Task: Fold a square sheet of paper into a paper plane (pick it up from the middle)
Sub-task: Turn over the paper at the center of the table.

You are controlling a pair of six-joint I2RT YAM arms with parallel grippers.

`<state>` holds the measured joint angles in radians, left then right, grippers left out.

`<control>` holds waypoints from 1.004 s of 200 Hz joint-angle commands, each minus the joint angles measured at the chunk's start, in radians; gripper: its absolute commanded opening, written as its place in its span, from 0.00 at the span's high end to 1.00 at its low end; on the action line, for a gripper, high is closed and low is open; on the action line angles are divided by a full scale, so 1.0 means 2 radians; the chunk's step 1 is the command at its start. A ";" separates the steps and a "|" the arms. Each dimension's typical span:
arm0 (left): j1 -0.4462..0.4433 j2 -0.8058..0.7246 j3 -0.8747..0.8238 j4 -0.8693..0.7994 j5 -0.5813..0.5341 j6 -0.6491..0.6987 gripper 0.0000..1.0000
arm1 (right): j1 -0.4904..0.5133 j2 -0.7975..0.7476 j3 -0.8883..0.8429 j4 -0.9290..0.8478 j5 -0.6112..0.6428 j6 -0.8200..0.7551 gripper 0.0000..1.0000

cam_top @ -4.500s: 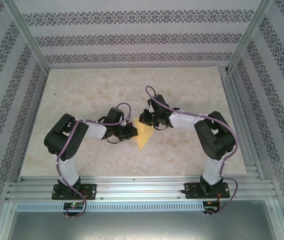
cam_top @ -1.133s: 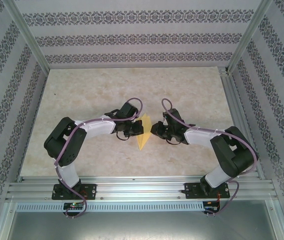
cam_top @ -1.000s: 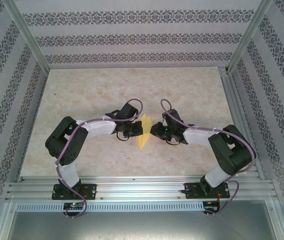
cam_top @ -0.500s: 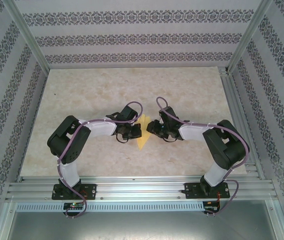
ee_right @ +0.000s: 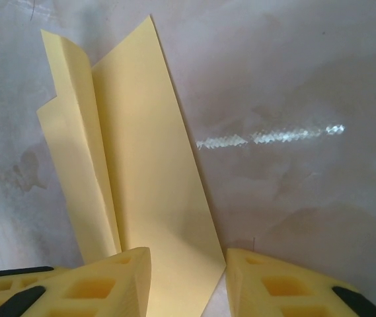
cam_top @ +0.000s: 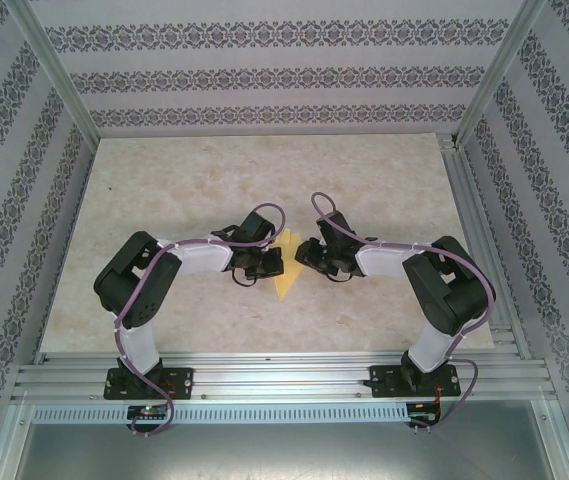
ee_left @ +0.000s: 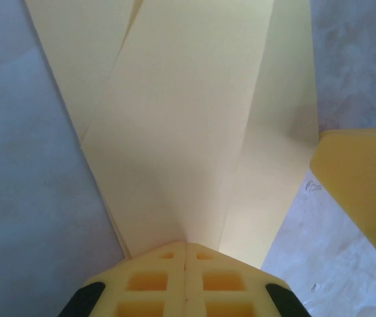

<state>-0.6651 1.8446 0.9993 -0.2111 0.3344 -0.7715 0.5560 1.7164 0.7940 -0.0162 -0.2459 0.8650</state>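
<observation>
From above, the paper plane (cam_top: 286, 274) sits mid-table (cam_top: 164, 180) between both arms' tips, the left wrist view shows the left claw (ee_left: 186, 246) pinched tight on the paper plane (ee_left: 181, 132), and the right wrist view shows the right claw (ee_right: 188, 259) parted, with the paper's edge in the gap

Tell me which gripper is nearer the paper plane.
Left. The left gripper is shut on the paper plane; the right gripper has its fingers open around the opposite edge, not clamped.

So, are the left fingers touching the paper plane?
Touching. In the left wrist view the shut left fingers pinch the paper plane, its folds fanning out from between them.
</observation>
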 commanded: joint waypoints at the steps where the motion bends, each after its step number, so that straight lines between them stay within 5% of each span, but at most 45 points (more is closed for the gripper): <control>1: -0.001 0.007 -0.019 0.000 0.005 -0.008 0.99 | 0.004 0.012 0.006 0.036 -0.017 0.002 0.65; 201: 0.039 -0.046 -0.112 0.150 0.079 -0.095 0.99 | 0.029 0.057 -0.009 0.156 -0.082 0.011 0.66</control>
<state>-0.6064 1.7805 0.7986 0.0589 0.4675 -0.9333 0.6006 1.7874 0.7532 0.2493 -0.3779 0.8970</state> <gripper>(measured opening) 0.066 0.344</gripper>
